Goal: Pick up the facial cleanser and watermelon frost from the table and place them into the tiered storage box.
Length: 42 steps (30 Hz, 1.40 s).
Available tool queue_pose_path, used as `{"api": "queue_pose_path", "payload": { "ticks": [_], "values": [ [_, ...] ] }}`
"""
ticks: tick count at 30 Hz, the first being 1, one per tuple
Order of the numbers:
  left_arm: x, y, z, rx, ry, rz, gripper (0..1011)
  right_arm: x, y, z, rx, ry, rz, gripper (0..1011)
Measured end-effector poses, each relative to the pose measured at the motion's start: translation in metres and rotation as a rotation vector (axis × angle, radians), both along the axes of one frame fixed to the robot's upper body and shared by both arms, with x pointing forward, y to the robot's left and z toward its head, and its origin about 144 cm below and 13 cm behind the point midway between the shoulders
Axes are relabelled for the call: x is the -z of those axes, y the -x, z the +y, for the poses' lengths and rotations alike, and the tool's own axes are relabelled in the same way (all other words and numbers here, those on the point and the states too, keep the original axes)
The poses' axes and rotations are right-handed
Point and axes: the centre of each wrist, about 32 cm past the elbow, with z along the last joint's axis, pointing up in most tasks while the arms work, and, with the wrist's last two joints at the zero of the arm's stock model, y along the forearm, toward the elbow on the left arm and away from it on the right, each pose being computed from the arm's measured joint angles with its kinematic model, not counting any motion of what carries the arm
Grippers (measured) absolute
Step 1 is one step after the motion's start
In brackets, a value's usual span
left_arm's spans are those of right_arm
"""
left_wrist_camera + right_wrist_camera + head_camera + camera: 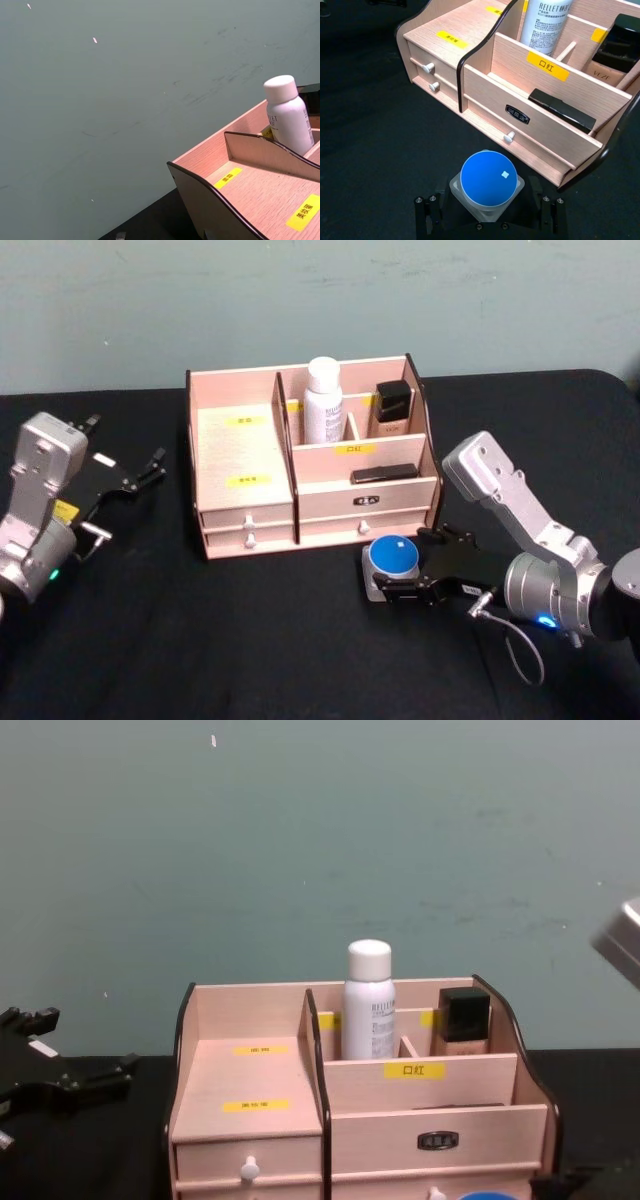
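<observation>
The tiered storage box point(240, 450) stands mid-table, also seen close up as the box point(555, 125) and from the side as the box point(260, 1125). A white bottle, the facial cleanser point(323, 400), stands upright in its rear middle compartment, and the cleanser point(369, 1005) rises above the dividers. The watermelon frost, a small clear jar with a blue round lid point(392, 555), sits just in front of the box's right drawers. My right gripper point(405, 568) is open around the jar point(487, 179). Just to the left of the box, my left gripper point(128, 445) hangs open and holds nothing.
A dark square bottle point(392, 408) stands in the rear right compartment. A black stick point(384, 474) lies in the front right one. Black cloth covers the table, with room on both sides of the box. A grey-green wall stands behind.
</observation>
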Motion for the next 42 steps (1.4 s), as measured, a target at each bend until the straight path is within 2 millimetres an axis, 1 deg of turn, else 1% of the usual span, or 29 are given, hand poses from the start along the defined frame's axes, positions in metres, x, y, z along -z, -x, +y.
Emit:
{"api": "queue_pose_path", "payload": {
  "ticks": [20, 42],
  "values": [
    [0.0, 0.0, 0.0, 0.0, 0.0, 0.0, 1010, 0.007, -0.008, 0.004, -0.016, -0.02, 0.014, 1000],
    [0.0, 0.0, 0.0, 0.0, 0.0, 0.0, 1010, 0.009, -0.012, 0.006, -0.017, 0.001, -0.008, 1000]
  ]
}}
